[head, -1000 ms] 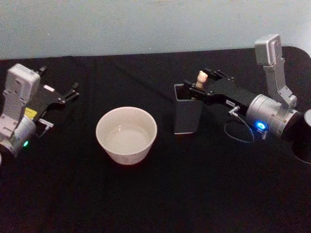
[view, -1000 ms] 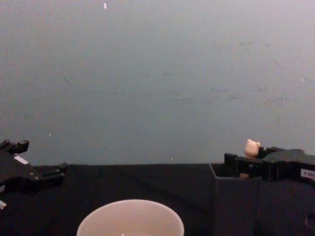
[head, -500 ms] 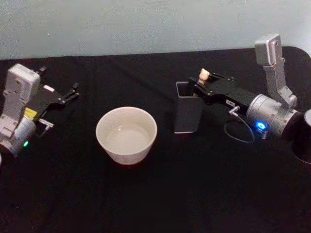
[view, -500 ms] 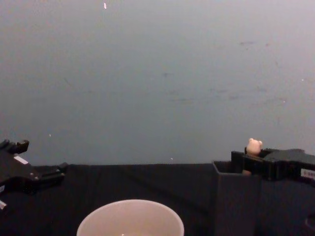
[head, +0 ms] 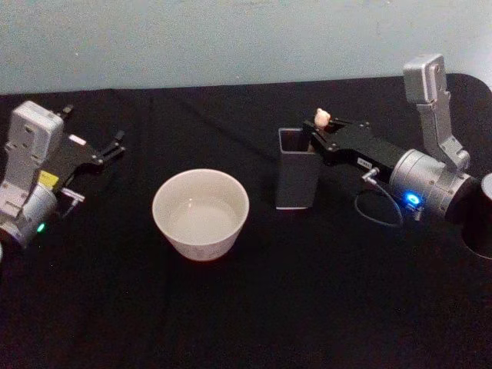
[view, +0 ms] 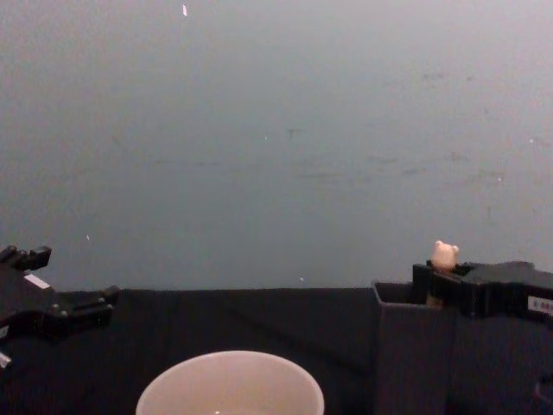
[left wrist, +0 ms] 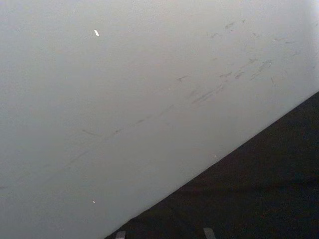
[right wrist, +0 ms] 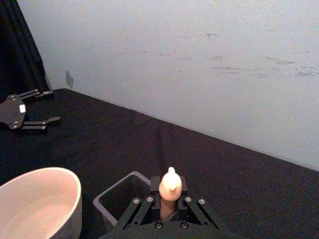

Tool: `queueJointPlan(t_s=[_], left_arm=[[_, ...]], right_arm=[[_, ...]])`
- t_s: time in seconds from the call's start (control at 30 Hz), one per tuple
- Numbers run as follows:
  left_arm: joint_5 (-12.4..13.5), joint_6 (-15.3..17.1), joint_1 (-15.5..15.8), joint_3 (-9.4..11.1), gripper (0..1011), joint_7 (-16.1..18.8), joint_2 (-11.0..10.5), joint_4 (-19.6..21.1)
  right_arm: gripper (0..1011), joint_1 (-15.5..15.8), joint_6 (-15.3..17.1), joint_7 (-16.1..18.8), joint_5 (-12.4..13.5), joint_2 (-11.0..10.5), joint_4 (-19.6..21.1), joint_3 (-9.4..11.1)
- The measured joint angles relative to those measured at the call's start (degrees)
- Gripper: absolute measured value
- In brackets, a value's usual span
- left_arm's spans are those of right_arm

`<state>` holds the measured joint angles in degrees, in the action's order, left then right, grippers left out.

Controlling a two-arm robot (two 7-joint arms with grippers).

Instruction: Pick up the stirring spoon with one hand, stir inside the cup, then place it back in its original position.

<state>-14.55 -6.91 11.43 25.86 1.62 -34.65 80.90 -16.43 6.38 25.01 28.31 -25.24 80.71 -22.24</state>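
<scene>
A black-draped table (head: 246,323) spreads below a pale wall (head: 231,38) in the head view, while the left wrist view takes in a slanted strip of each.

The off-white cup (head: 201,213) stands near the table's middle. The head view looks down into its pale inside, and the chest view catches its rim from the side.

At the cup's 3 o'clock, apart from it, the dark grey holder (head: 297,181) stands upright. Its square mouth shows from overhead in the head view and as a narrow slanted opening in the chest view.

The right gripper (head: 317,132) reaches in from 3 o'clock to the holder's far right corner, at about 1 o'clock of its mouth. Its fingers are closed narrow on the spoon (head: 322,117). The right wrist view shows the grip plainly, with the beige handle pinched between two black fingers, whereas the head view gives the knob above them.

The left gripper (head: 115,144) sits well away at the cup's 10 o'clock, near the table's left edge, fingers spread wide and holding nothing. The right wrist view shows that spread from afar.

The spoon stands upright in the right gripper's hold, its bear-head knob poking above the fingers, just over the holder's rim. Its neck and bowl sit inside the holder.
</scene>
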Motion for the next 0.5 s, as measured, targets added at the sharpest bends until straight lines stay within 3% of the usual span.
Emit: queueJointPlan(t_s=[0.5], left_arm=[[0.0, 0.0, 0.0, 0.0, 1001, 0.0, 0.0, 0.0]], right_arm=[[174, 0.4, -0.9, 1.1, 0.3, 0.0, 0.4, -0.1]])
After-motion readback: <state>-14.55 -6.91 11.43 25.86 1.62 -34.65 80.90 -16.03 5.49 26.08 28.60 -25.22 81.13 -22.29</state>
